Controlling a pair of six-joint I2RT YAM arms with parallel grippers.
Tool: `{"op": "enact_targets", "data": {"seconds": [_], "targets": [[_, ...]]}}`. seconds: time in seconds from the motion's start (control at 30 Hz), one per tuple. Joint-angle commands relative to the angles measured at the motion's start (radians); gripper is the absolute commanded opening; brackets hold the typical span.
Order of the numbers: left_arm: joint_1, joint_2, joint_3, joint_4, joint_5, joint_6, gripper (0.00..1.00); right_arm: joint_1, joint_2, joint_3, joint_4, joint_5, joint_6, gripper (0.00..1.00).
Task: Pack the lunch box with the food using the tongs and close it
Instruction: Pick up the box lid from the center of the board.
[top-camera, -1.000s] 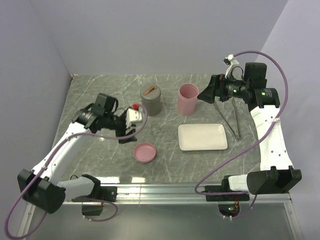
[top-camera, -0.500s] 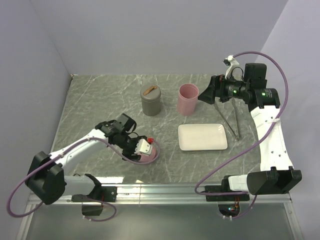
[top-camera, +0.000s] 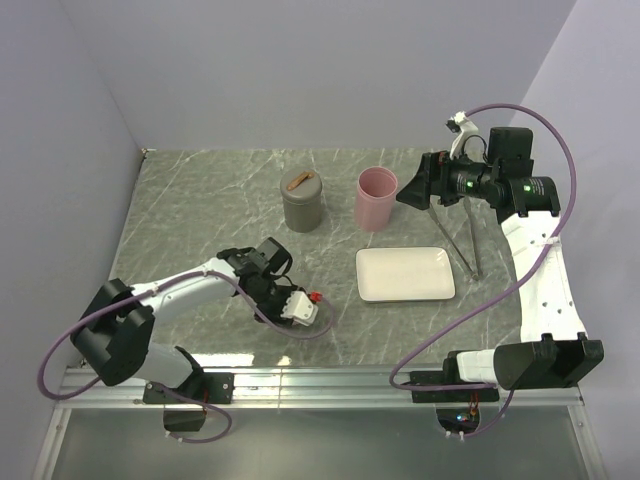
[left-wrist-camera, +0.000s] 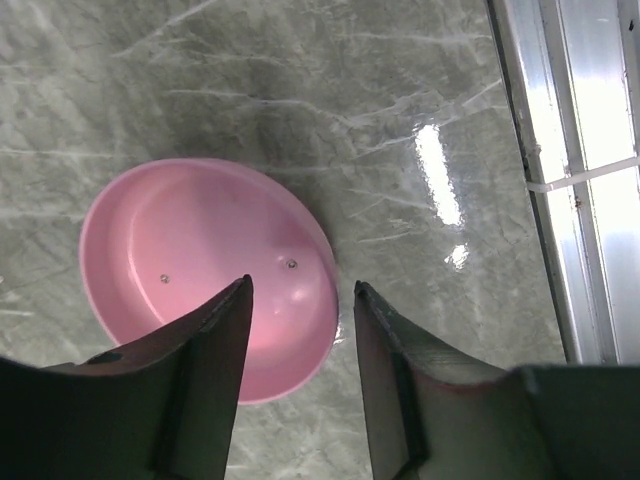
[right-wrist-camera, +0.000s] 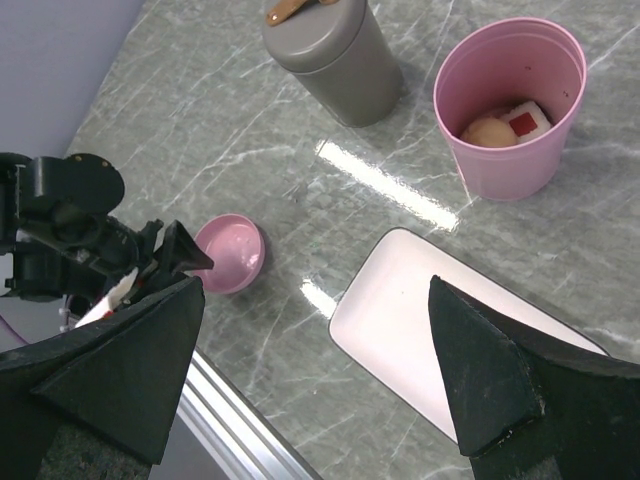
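In the right wrist view a pink cup (right-wrist-camera: 510, 100) holds food: a pale ball (right-wrist-camera: 487, 130) and a red-centred sushi roll (right-wrist-camera: 525, 122). The grey metal tongs (top-camera: 468, 245) lie on the table to the right of the white tray (top-camera: 405, 273). A shallow pink round lid (left-wrist-camera: 200, 270) sits near the front edge. My left gripper (left-wrist-camera: 302, 288) hangs low over it, one finger above its inside and one outside its right rim, the jaws apart and not touching it. The right gripper (right-wrist-camera: 312, 290) is up high, wide open and empty.
A grey canister (top-camera: 302, 198) with a brown handle on its lid stands left of the pink cup (top-camera: 377, 197). The metal rail (left-wrist-camera: 570, 180) of the table's front edge runs close beside the pink lid. Grey walls close in the table at the back and left.
My left gripper swung from beside the grey canister down toward the front edge onto the pink lid, and its jaws have narrowed. The right arm has stayed still.
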Motion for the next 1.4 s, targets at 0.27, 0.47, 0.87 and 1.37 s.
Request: {"op": "enact_targets", "data": {"seconds": [0.27, 0.47, 0.87, 1.37], "targets": [[-0.052, 0.027, -0.014, 0.025, -0.061, -0.018, 0.25, 0.001, -0.018, 0.022, -0.002, -0.006, -0.010, 1.00], [-0.063, -0.069, -0.020, 0.117, -0.037, -0.087, 0.00, -0.001, -0.012, 0.011, 0.024, -0.024, 0.027, 1.00], [0.043, -0.325, 0.218, 0.546, 0.180, -0.773, 0.00, -0.061, 0.019, -0.015, 0.243, -0.291, 0.326, 1.00], [0.060, -0.355, 0.336, 0.936, 0.097, -1.003, 0.00, 0.017, -0.010, -0.396, 1.619, -0.284, 1.654, 0.94]]}}
